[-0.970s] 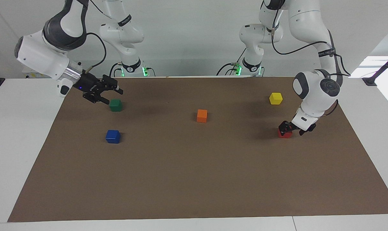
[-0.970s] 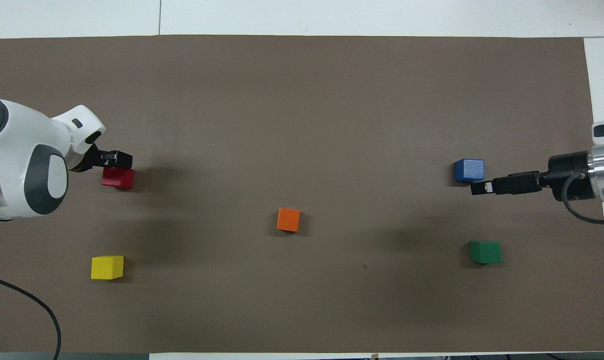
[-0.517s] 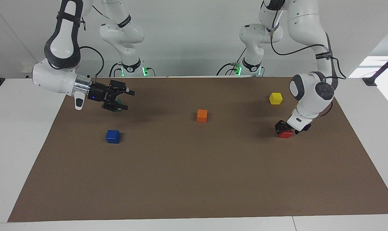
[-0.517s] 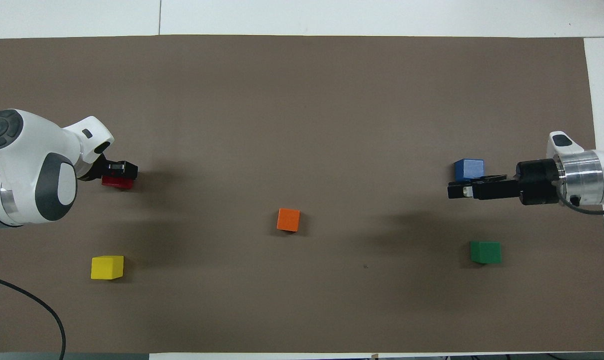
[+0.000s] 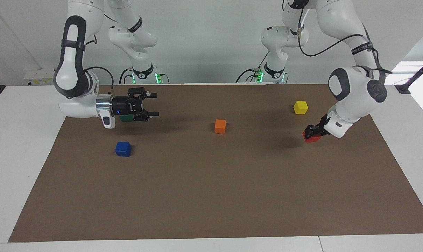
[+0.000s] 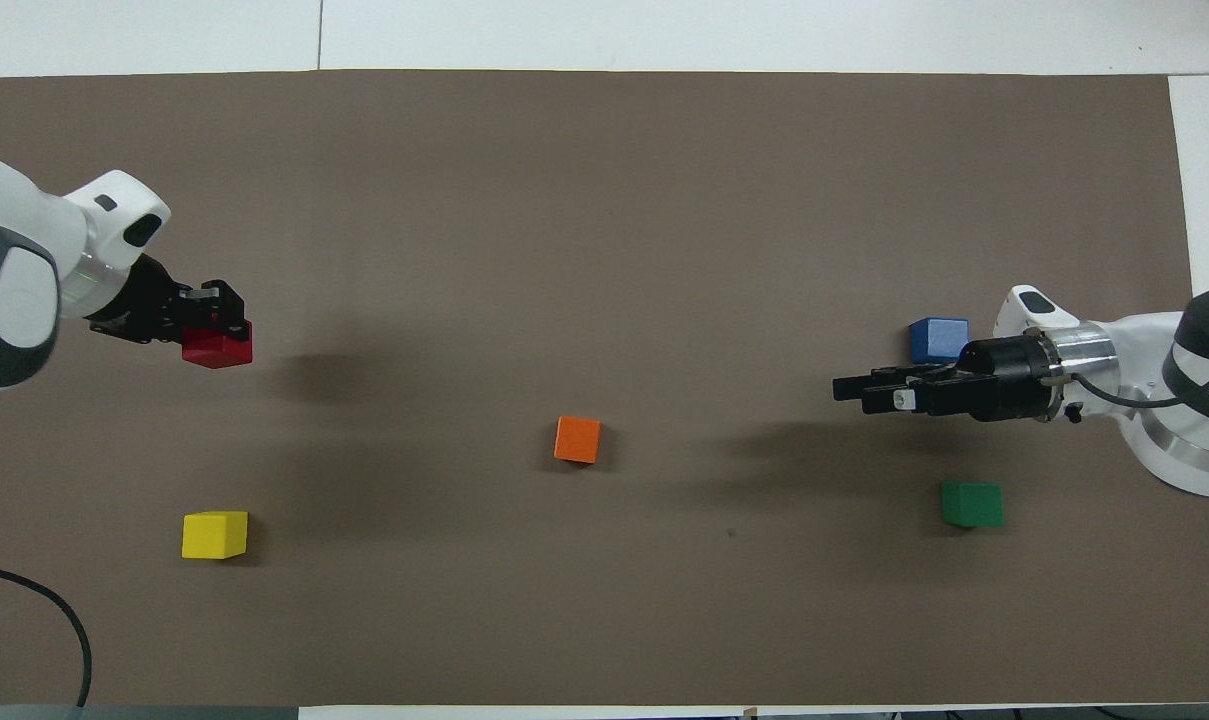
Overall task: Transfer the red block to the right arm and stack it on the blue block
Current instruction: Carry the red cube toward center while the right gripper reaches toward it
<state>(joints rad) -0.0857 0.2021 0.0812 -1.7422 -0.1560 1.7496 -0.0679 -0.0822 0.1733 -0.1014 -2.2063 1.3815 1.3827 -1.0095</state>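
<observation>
Across the table [image 5: 22,147] I see a brown mat [image 5: 211,196] covering most of the top, with five cubes spread over it. The two white arms come in from the robots' end. My right arm [image 5: 75,70] reaches out level above the mat at its own end, a small blue light on its wrist. My left arm [image 5: 354,91] bends down over its own end of the mat.

The right gripper [image 5: 154,104] points toward the middle of the table with its fingers spread and nothing between them. In the facing view it hangs over the mat just past the green block [image 6: 972,504], which is mostly hidden by the wrist in that view; the overhead view shows that block sitting clear on the mat.

The left gripper [image 5: 311,132] is pinching the red block [image 5: 312,137]. The block looks tilted and is lifted well off the mat, with a shadow spread beside it in the overhead view.

The blue block [image 5: 123,148] sits on the mat at the right arm's end, farther from the robots than the green one and well apart from the red block. The orange block [image 5: 220,126] lies near the middle of the mat. The yellow block [image 5: 300,107] sits at the left arm's end, nearer to the robots than the orange one.
</observation>
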